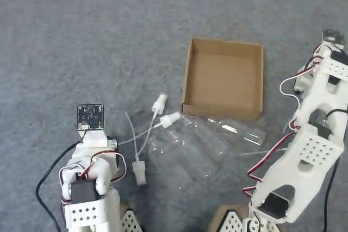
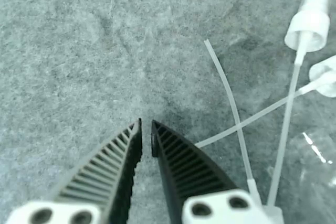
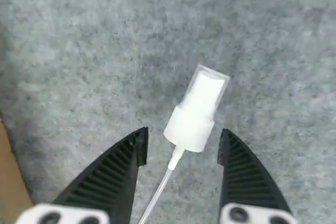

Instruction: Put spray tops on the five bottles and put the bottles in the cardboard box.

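Note:
Several clear bottles [image 1: 206, 139] lie on their sides on the grey carpet, just in front of the open cardboard box [image 1: 187, 74], which holds nothing. Three white spray tops with long tubes lie left of them [image 1: 159, 103] [image 1: 170, 119] [image 1: 140, 173]. My left gripper [image 2: 146, 127] is shut with nothing in it and hovers over bare carpet near two of those spray tops [image 2: 310, 22] [image 2: 325, 74]. My right gripper [image 3: 182, 137] is open, its fingers on either side of another spray top [image 3: 197, 111] that lies on the carpet.
The left arm [image 1: 89, 188] stands at the front left and the right arm [image 1: 310, 150] at the right, next to the box. A thin tube [image 1: 261, 153] lies beside the right arm. Open carpet stretches across the far left and back.

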Controlling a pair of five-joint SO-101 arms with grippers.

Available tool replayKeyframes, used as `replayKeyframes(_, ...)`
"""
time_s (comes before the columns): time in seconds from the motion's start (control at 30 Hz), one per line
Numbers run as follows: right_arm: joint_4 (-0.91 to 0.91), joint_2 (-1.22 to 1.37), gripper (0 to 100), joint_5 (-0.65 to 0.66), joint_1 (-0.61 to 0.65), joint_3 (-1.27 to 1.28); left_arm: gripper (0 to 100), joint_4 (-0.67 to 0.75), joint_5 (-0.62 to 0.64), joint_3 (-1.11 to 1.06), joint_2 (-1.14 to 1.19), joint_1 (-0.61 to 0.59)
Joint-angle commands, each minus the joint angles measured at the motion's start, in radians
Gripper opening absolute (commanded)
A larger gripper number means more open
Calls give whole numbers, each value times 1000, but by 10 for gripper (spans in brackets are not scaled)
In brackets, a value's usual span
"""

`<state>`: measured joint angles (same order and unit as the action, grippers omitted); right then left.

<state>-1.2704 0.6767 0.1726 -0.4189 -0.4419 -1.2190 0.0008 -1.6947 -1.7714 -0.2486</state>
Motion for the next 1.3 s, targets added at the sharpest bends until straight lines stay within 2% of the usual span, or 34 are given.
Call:
replayKeyframes(0.0,44,-13,180,-12,-12,-14,23,2,-9,8,-12,-5)
replayKeyframes(0.43,68,15,67,-12,-10,-14,23,2,-9,8,-12,-5)
replayKeyframes(0.73,-82,-177,52,-12,87,-25,23,2,-9,8,-12,-5)
replayKeyframes(1.0,-269,-438,55,-68,280,-25,23,2,-9,8,-12,-5)
replayKeyframes(1.13,-346,-539,56,-75,430,-25,23,2,-9,8,-12,-5)
replayKeyframes(1.27,-378,-608,56,-153,602,-25,23,2,-9,8,-12,-5)
